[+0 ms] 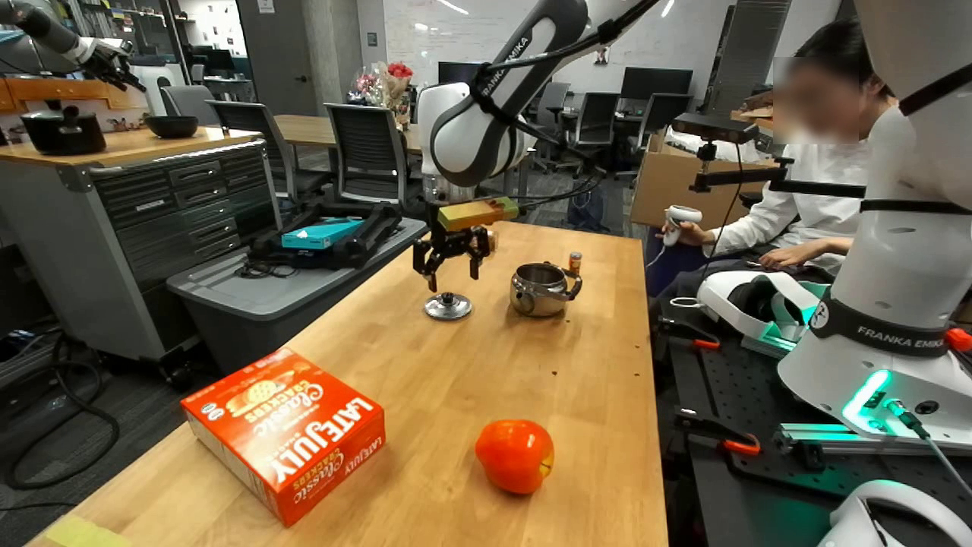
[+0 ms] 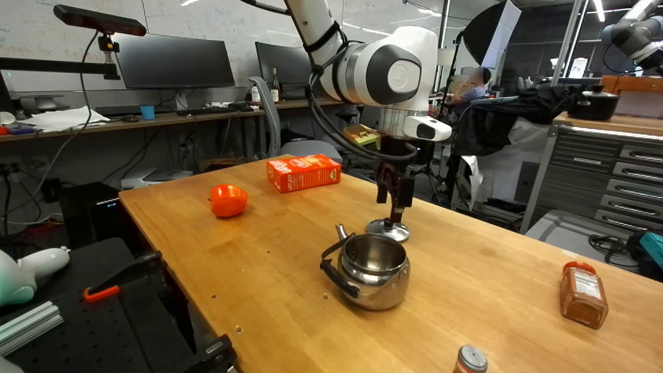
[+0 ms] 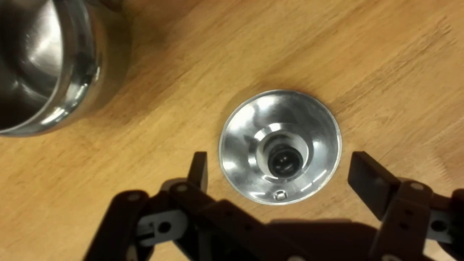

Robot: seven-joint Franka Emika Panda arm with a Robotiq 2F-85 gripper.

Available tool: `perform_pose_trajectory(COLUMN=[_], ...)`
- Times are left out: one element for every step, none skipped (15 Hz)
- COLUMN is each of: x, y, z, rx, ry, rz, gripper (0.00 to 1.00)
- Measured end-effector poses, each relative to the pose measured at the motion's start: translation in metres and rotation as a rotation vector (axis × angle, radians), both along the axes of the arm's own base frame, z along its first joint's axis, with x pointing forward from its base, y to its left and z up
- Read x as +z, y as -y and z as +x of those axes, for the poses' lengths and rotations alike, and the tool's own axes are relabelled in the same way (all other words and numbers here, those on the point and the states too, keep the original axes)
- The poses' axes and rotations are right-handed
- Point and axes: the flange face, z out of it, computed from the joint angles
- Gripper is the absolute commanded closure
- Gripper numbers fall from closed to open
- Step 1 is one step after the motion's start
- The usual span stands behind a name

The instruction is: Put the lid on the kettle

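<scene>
The lid [image 1: 448,308] is silver, its knob [image 3: 285,162] black; the kettle [image 2: 375,282] is silver, with a black handle [image 2: 339,278]; the gripper [image 1: 454,279] is black, the arm [image 2: 360,70] white and dark grey; the cracker box [image 1: 285,433] is orange-red with white lettering [image 1: 322,441]; the round object [image 1: 515,456] is orange-red; the table [image 1: 440,365] honey-brown with streaked grain.

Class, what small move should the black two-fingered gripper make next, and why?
Probably lower the open gripper slightly toward the round silver metal lid: in the wrist view, its round black knob shows ungripped between the fingers, and the squat silver metal kettle stands uncovered.
</scene>
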Motion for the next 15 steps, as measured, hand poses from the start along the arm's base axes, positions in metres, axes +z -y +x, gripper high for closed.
perform_pose_trajectory(x=[-0.001,-0.003,-0.004,-0.004,-0.005,-0.007,-0.008,-0.01,-0.012,-0.014,-0.017,-0.019,-0.021,-0.023,-0.025], y=[-0.001,-0.002,-0.002,-0.002,-0.002,-0.002,-0.002,-0.002,-0.002,-0.001,-0.001,-0.001,-0.001,0.0,0.0], z=[0.002,0.004,0.005,0.007,0.009,0.01,0.011,0.012,0.013,0.014,0.014,0.014,0.014,0.014,0.014], rx=[0.002,0.004,0.006,0.006,0.007,0.007,0.007,0.008,0.008,0.008,0.007,0.007,0.007,0.007,0.007], ry=[0.001,0.002,0.003,0.005,0.006,0.006,0.006,0.006,0.005,0.003,0.0,-0.003,-0.005,-0.007,-0.009], rz=[0.0,0.0,0.0,-0.001,-0.001,-0.002,-0.002,-0.003,-0.003,-0.004,-0.004,-0.005,-0.005,-0.005,-0.006], gripper=[0.0,0.0,0.0,0.0,0.0,0.02,0.09,0.18,0.28,0.36,0.43,0.53,0.6,0.69,0.75])
